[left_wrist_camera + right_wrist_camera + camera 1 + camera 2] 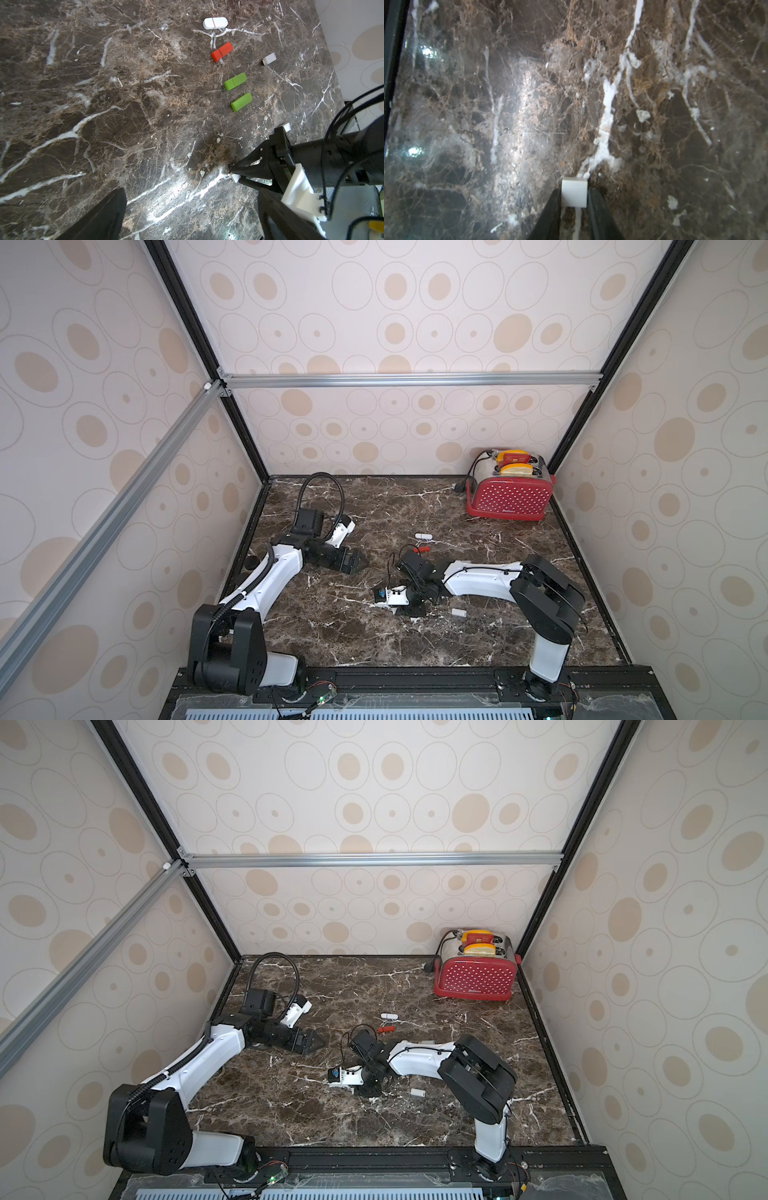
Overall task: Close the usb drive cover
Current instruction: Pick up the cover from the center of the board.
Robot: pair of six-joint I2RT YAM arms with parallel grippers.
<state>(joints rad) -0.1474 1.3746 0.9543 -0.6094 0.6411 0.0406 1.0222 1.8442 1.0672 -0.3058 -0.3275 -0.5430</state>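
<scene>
My right gripper point(574, 194) is shut on a small white cover point(574, 190), holding it down at the marble tabletop point(529, 104). In the left wrist view the cover point(235, 177) pokes out between the black fingers of the right gripper point(236, 175). A white usb drive point(268, 59) with its metal plug bare lies farther off, to the right of the red drive. In both top views the right gripper point(409, 610) point(368, 1090) points down near the table's middle. My left gripper point(191, 193) point(360, 562) hovers open and empty to the left of it.
A white drive point(215, 22), a red drive point(222, 52) and two green drives point(235, 81) point(241, 101), all capped, lie in a row. Another small white piece point(458, 612) lies right of the right gripper. A red toaster point(509, 497) stands at the back right corner.
</scene>
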